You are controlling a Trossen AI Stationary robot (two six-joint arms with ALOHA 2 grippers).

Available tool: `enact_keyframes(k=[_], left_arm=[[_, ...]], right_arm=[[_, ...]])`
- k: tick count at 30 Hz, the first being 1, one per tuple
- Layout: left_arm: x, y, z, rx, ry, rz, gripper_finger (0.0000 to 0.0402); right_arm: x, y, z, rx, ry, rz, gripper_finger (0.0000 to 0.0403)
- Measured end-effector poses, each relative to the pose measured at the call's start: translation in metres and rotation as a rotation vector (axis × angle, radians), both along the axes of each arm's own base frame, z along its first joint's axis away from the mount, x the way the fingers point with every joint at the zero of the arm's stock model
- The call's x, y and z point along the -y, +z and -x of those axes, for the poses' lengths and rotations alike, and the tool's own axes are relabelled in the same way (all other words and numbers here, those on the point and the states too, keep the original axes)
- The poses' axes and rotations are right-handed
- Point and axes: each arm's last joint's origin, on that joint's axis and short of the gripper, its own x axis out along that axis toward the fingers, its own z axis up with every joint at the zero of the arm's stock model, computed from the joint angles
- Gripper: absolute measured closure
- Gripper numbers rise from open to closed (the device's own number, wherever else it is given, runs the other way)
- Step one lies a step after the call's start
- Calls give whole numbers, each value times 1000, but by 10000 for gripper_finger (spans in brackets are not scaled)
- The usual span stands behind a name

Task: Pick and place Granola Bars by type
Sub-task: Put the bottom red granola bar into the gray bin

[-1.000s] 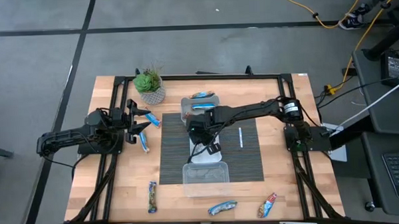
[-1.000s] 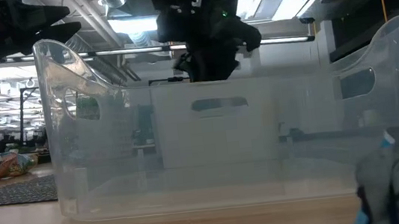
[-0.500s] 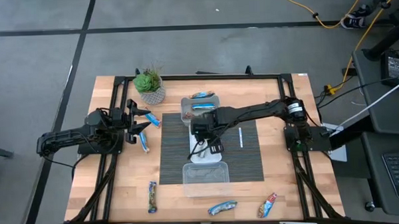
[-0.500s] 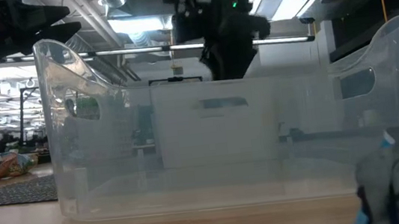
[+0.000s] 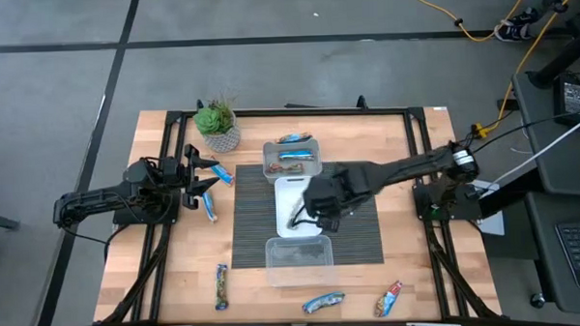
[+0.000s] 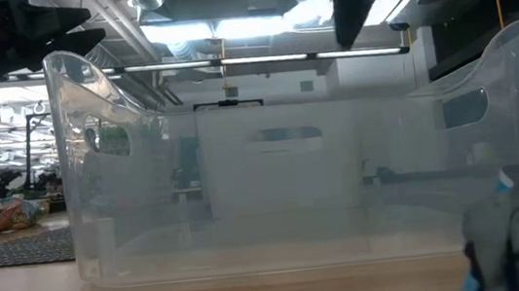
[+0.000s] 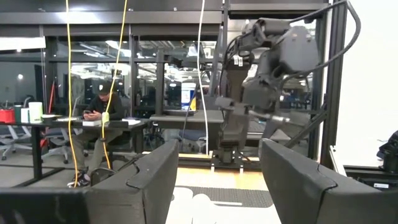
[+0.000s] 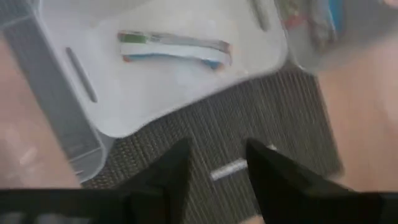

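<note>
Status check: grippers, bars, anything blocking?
Right gripper empty, over the mat beside the middle tub. Left gripper open, parked at table's left. One bar in middle tub. Nothing blocking.

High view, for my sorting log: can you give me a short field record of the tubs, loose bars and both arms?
far clear plastic tub: holds one blue-wrapped granola bar and one reddish-brown one
middle white tub: one bar inside
near clear tub: looks empty
loose bars: near table edge, left side
right gripper: over dark ribbed mat, empty
left gripper: waits at left, fingers open
</note>
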Motion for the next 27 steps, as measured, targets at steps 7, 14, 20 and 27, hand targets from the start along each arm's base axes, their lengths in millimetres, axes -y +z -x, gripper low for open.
enact_keyframes(k=[7,14,20,27], left_arm=[[0,0,0,0,0,0,183],[0,0,0,0,0,0,183],[0,0,0,0,0,0,185],[0,0,0,0,0,0,183]], right_arm=[[-44,9,30,17,-266,-60,250],[-89,9,58,22,-465,-101,250],[-116,7,81,27,-588,-101,250],[-145,-14,109,-4,-701,-113,250]])
